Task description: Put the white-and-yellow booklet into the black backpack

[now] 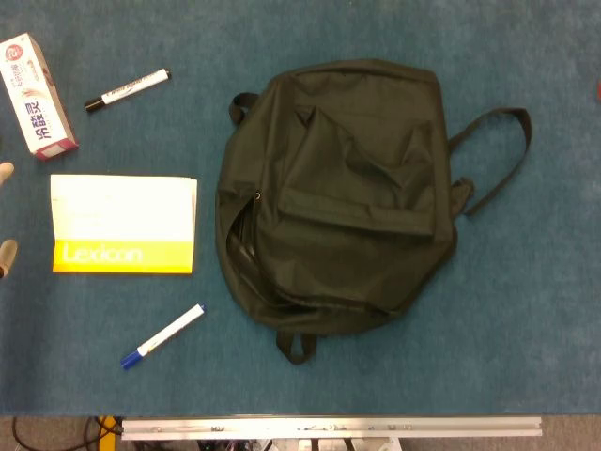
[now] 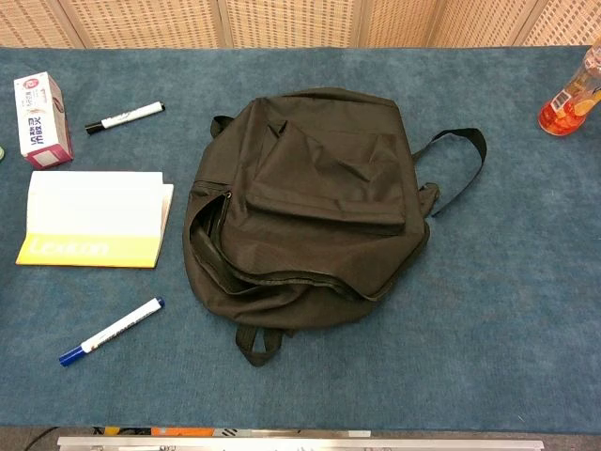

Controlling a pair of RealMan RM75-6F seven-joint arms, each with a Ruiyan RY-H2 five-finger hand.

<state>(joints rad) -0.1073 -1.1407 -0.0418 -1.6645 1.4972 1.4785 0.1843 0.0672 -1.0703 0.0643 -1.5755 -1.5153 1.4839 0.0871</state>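
The white-and-yellow booklet (image 1: 124, 225) (image 2: 94, 219) lies flat on the blue table cover, its yellow "Lexicon" band toward the front. To its right the black backpack (image 1: 343, 193) (image 2: 315, 207) lies flat, with its main zipper gaping along the side that faces the booklet. Two pale fingertips of my left hand (image 1: 6, 214) show at the left edge of the head view, just left of the booklet, spread apart and holding nothing. The rest of that hand is out of frame. My right hand appears in neither view.
A white-and-pink carton (image 1: 37, 95) (image 2: 42, 119) and a black-capped marker (image 1: 126, 90) (image 2: 124, 117) lie behind the booklet. In front of it lies a blue-capped marker (image 1: 162, 335) (image 2: 110, 331). An orange bottle (image 2: 571, 99) stands far right. The backpack strap (image 1: 498, 155) loops out to the right.
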